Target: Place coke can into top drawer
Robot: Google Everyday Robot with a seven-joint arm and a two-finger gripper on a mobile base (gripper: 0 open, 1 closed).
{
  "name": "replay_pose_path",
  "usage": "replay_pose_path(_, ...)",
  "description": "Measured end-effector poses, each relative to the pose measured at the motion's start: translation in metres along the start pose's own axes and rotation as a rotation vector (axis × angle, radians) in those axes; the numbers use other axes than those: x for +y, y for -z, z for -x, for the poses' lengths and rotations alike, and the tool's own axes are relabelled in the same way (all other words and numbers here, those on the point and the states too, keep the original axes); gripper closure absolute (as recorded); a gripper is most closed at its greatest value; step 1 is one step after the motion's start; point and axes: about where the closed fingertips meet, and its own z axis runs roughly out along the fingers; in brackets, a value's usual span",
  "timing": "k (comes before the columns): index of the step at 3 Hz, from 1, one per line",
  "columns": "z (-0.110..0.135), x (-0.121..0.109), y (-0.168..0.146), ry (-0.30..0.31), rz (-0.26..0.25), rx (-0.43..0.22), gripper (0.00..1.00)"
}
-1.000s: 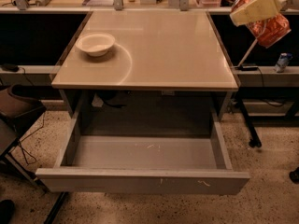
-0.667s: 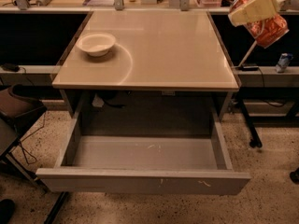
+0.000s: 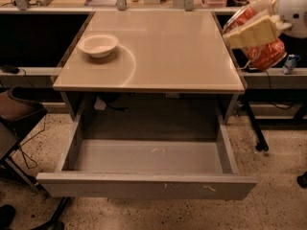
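My gripper (image 3: pixel 254 32) is at the upper right, close to the camera and right of the table's back corner. Its cream fingers (image 3: pixel 252 31) are shut on the orange-red coke can (image 3: pixel 263 54), which lies tilted between them. The top drawer (image 3: pixel 146 185) is pulled fully open below the table's front edge. Its grey inside (image 3: pixel 148 156) holds nothing. The can is well above and to the right of the drawer.
A white bowl (image 3: pixel 98 44) stands on the beige table top (image 3: pixel 158 51) at the back left. A dark chair (image 3: pixel 17 114) is at the left. A black stand leg (image 3: pixel 254 126) is at the right of the table. Shelves with clutter run behind.
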Motion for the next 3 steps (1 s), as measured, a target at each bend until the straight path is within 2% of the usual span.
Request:
replay_pose_path(1, -0.034, 0.06, -0.039, -0.044, 0.184, -0.07, 1.0)
replay_pose_path(2, -0.062, 0.099, -0.084, -0.105, 0.365, -0.109, 1.0)
replay_pose_path(3, -0.063, 0.121, -0.125, -0.126, 0.489, -0.14, 1.0)
